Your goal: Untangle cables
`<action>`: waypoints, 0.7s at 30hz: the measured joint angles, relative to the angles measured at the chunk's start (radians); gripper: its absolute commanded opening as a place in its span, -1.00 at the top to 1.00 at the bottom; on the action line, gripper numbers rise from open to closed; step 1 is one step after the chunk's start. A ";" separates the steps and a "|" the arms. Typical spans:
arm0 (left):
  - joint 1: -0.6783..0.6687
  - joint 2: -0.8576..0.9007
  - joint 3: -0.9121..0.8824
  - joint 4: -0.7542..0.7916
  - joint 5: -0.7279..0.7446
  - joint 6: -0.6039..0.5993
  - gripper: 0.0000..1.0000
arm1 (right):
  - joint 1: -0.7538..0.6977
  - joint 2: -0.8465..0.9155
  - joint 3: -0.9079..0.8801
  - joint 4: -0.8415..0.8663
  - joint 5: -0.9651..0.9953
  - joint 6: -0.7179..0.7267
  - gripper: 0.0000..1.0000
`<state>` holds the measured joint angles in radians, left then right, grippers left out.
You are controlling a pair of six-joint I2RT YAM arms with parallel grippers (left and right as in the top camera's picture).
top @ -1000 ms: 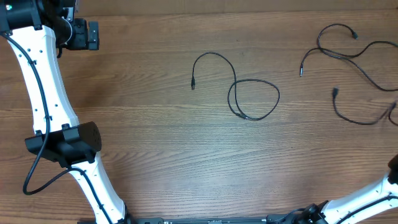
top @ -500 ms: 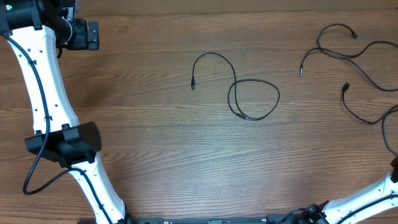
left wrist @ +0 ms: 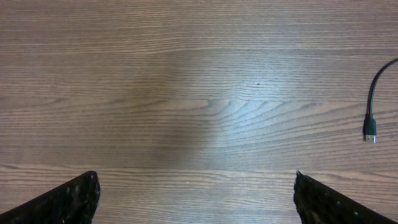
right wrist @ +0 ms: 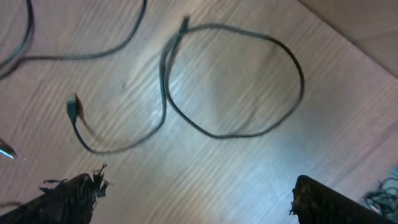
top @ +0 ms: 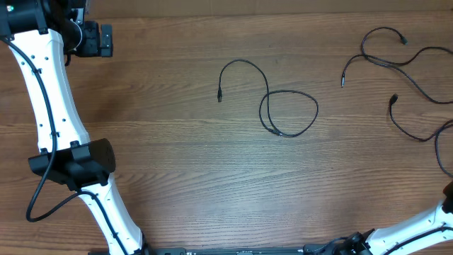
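Note:
Three black cables lie apart on the wooden table. The middle cable (top: 289, 113) forms one loop, and its plug (top: 219, 95) also shows in the left wrist view as a plug (left wrist: 370, 133) at the far right. A second cable (top: 379, 44) curls at the top right. A third cable (top: 407, 129) runs off the right edge; the right wrist view has its loop (right wrist: 239, 81) and a plug end (right wrist: 73, 107) flat on the wood. My left gripper (left wrist: 196, 190) is open over bare wood. My right gripper (right wrist: 199, 190) is open above the loop, holding nothing.
My left arm (top: 49, 99) stretches along the table's left side up to the far left corner. Part of the right arm (top: 425, 223) shows at the bottom right corner. The table's edge (right wrist: 354, 31) crosses the upper right of the right wrist view.
The third cable's plug end slid to the right and its strand settled nearer the right edge. Over the last half second it lies still. The left arm has not moved.

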<state>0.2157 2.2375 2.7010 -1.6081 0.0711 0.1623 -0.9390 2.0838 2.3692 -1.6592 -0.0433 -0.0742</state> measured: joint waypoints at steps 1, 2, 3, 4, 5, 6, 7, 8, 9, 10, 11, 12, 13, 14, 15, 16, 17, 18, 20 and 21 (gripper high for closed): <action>0.000 0.000 0.000 0.000 0.000 0.000 -0.99 | -0.003 -0.004 -0.001 -0.002 0.001 -0.007 -1.00; 0.000 0.000 0.000 0.000 0.000 0.000 -0.99 | -0.003 -0.007 -0.006 0.002 0.003 -0.016 -1.00; 0.000 0.000 0.000 0.000 0.000 0.000 -1.00 | -0.004 -0.010 -0.016 0.010 0.006 -0.028 -1.00; 0.000 0.000 0.000 0.000 0.000 0.000 -0.99 | -0.004 -0.013 -0.032 0.023 0.007 -0.039 -1.00; 0.000 0.000 0.000 0.000 0.000 0.000 -0.99 | -0.004 -0.015 -0.051 0.039 0.007 -0.047 -1.00; 0.000 0.000 0.000 0.000 0.000 0.000 -0.99 | -0.003 -0.017 -0.080 0.059 0.007 -0.060 -1.00; 0.000 0.000 0.000 0.000 0.000 0.000 -0.99 | -0.004 -0.017 -0.120 0.085 0.006 -0.074 -1.00; 0.000 0.000 0.000 0.000 0.000 0.000 -0.99 | -0.004 -0.017 -0.143 0.101 0.004 -0.083 -1.00; 0.000 0.000 0.000 0.000 0.000 0.000 -0.99 | -0.004 -0.017 -0.182 0.126 -0.004 -0.096 -1.00; 0.000 0.000 0.000 0.000 0.000 0.000 -0.99 | -0.003 -0.017 -0.217 0.146 -0.011 -0.109 -1.00; 0.000 0.000 0.000 0.000 0.000 0.000 -0.99 | -0.004 -0.017 -0.256 0.170 -0.022 -0.122 -1.00; 0.000 0.000 0.000 0.000 0.000 0.000 -0.99 | -0.003 -0.017 -0.290 0.193 -0.029 -0.132 -1.00; 0.000 0.000 0.000 0.000 0.000 0.000 -0.99 | -0.004 -0.017 -0.322 0.212 -0.035 -0.140 -1.00; 0.000 0.000 0.000 0.000 0.000 0.000 -0.99 | -0.003 -0.017 -0.357 0.232 -0.039 -0.148 -1.00; 0.000 0.000 0.000 0.000 0.000 0.000 -0.99 | -0.003 -0.017 -0.386 0.246 -0.042 -0.154 -1.00; 0.000 0.000 0.000 0.000 0.000 0.000 -0.99 | -0.004 -0.017 -0.420 0.264 -0.047 -0.162 -1.00; 0.000 0.000 0.000 0.000 0.000 0.000 -1.00 | -0.004 -0.017 -0.450 0.280 -0.051 -0.167 -1.00; 0.000 0.000 0.000 0.000 0.000 0.000 -0.99 | -0.004 -0.017 -0.470 0.283 -0.058 -0.174 -1.00; 0.000 0.000 0.000 0.000 0.000 0.000 -0.99 | -0.004 -0.017 -0.520 0.285 -0.078 -0.196 -1.00; 0.000 0.000 0.000 0.000 0.000 0.000 -0.99 | -0.003 -0.017 -0.542 0.282 -0.090 -0.208 -1.00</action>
<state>0.2161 2.2375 2.7010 -1.6081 0.0711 0.1627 -0.9424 2.0670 1.8275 -1.3769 -0.1333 -0.2821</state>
